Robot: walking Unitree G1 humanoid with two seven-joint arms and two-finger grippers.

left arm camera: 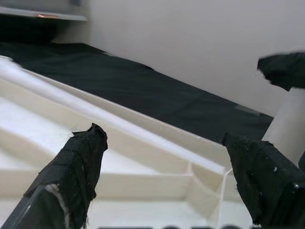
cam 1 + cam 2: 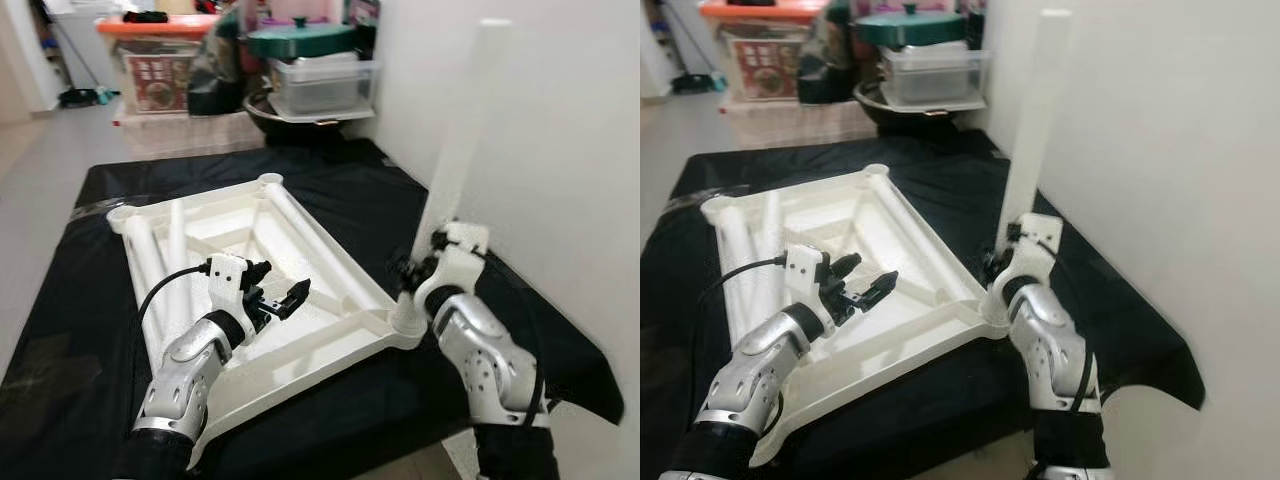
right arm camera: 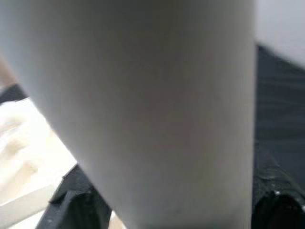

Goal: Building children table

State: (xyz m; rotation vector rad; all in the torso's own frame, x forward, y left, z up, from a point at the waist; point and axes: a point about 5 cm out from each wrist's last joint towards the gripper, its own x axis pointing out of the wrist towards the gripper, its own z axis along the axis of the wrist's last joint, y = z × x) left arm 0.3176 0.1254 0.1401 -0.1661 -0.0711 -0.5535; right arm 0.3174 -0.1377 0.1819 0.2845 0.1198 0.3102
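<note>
The white plastic tabletop (image 2: 322, 238) lies upside down on a black cloth. A white table leg (image 2: 455, 150) stands upright in the socket at its near right corner. My right gripper (image 2: 415, 270) is shut on the base of this leg (image 3: 157, 109), with a black finger showing on either side. My left gripper (image 2: 280, 295) hovers open over the near inner part of the tabletop, holding nothing. Its fingertips (image 1: 76, 167) point toward the corner with the leg (image 1: 288, 119). Two loose legs (image 2: 152, 265) lie along the tabletop's left side.
The black cloth (image 2: 90, 330) covers a low surface whose front edge is close to me. A white wall (image 2: 560, 120) runs along the right. At the back stand storage boxes (image 2: 155, 65), a clear tub under a green lid (image 2: 320, 80) and a dark pan.
</note>
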